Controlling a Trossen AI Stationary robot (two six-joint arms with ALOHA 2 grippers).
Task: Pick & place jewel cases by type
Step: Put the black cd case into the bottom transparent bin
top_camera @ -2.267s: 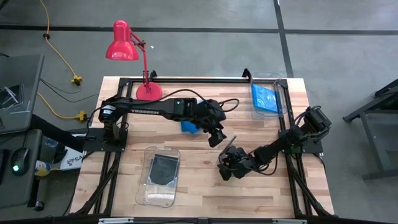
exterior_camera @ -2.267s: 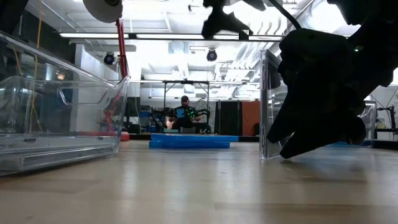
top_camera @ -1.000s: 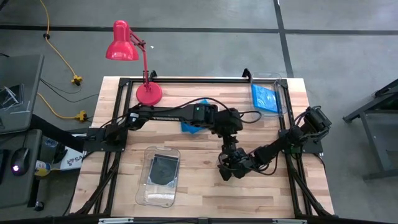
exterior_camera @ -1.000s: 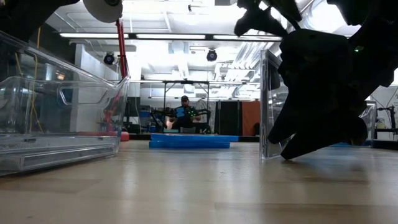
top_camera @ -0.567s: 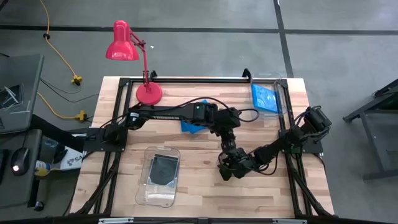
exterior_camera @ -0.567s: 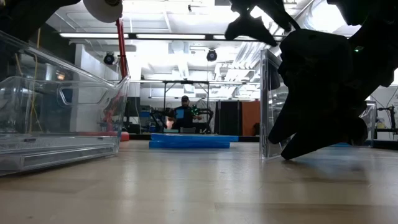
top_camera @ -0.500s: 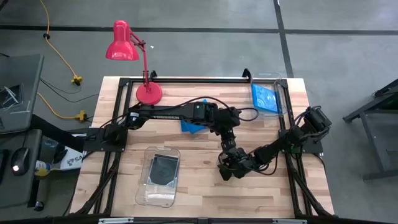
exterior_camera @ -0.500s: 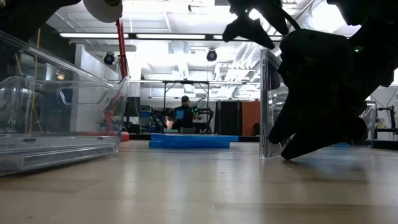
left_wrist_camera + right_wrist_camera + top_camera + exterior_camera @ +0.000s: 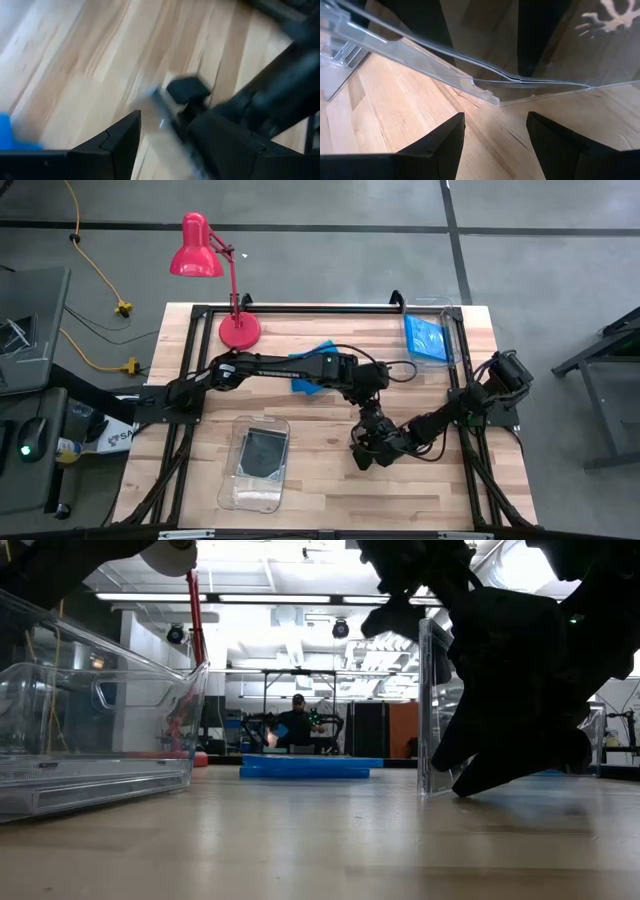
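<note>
Here, clear jewel case [image 9: 428, 710] upright just in front of open right tool [image 9: 362, 452] fingers; left tool [image 9: 372, 423] open above.

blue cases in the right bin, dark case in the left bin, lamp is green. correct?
Not quite: the lamp is red, as the high view shows. The rest holds: blue cases lie in the right bin, a dark case in the left bin.

Legible text: none in these views. A pale strip of lettering runs along the left arm [image 9: 262, 363], too small to read. A marked white box [image 9: 112, 436] lies left of the table, also unreadable.
</note>
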